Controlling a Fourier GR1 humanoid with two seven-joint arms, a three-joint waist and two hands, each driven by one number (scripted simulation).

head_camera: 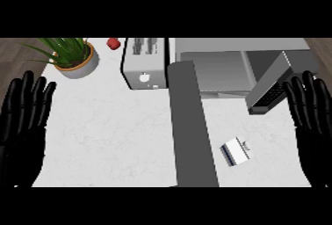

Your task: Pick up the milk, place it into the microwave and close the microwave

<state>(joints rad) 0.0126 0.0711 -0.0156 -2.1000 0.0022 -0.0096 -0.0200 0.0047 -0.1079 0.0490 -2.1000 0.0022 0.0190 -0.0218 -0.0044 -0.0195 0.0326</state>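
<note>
A small white milk carton (pixel 236 151) with a dark blue side lies on the white counter at the right. Behind it the grey microwave (pixel 220 70) stands at the back with its cavity showing. Its door (pixel 273 84) hangs swung out at the left. My right hand (pixel 312 114) rests open at the right edge, fingers up, right of the carton and apart from it. At the left edge my left hand (pixel 23 118) rests open, fingers up, far from the milk.
A silver toaster (pixel 144 61) sits left of the microwave. A potted green plant (pixel 73 55) stands at the back left, with a small red object (pixel 113 43) beside it. The open door, a long grey slab (pixel 192 127), runs across the counter from the microwave toward me.
</note>
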